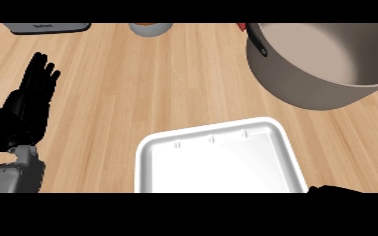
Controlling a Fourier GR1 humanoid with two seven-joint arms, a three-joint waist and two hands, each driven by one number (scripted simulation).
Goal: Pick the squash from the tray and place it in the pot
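Two hands are on record, only one readable. The left hand (33, 92) rests at the view's left edge, fingers straight and up, holding nothing. The right hand (341, 188) shows only as a dark sliver at the lower right corner, just beside the tray (221, 136); whether its fingers are apart or closed cannot be told.

The white tray sits on the counter (148, 80) at lower centre, and its visible surface is bare. The squash is not visible anywhere: not on the tray, and not in the part of the pot (295, 80) interior that shows. The grey pot stands at upper right, well apart from the tray, mouth open.

Judgement: the squash may be hidden in the right hand below the frame, which would put the step at lift or carry. If so, the next move calls for travel up and over the pot's rim, then release inside. This cannot be confirmed.
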